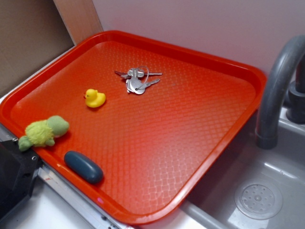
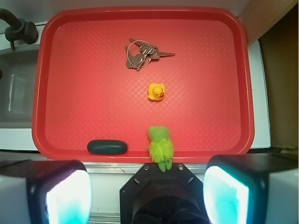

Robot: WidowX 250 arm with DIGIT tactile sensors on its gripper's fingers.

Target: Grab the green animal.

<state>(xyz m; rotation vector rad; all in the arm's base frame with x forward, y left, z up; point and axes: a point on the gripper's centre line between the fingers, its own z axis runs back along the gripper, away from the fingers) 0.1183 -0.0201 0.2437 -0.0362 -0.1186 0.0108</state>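
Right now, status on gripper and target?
Gripper open, empty. Fuzzy yellow-green plush turtle on red plastic tray's near rim, untouched. Small yellow rubber duck beyond it, apart.

Fuzzy plush turtle, glossy rubber duck, shiny metal keys, textured plastic tray, smooth matt oval.

Bright, even light; soft shadows; glare on the blurred end effector fingers.

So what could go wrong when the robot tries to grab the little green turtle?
The turtle lies across the tray's raised rim, so the hand might bump the rim or only pinch fuzz and slip off. It could also push the turtle off the edge. The blue-grey oval lies nearby and may get knocked.
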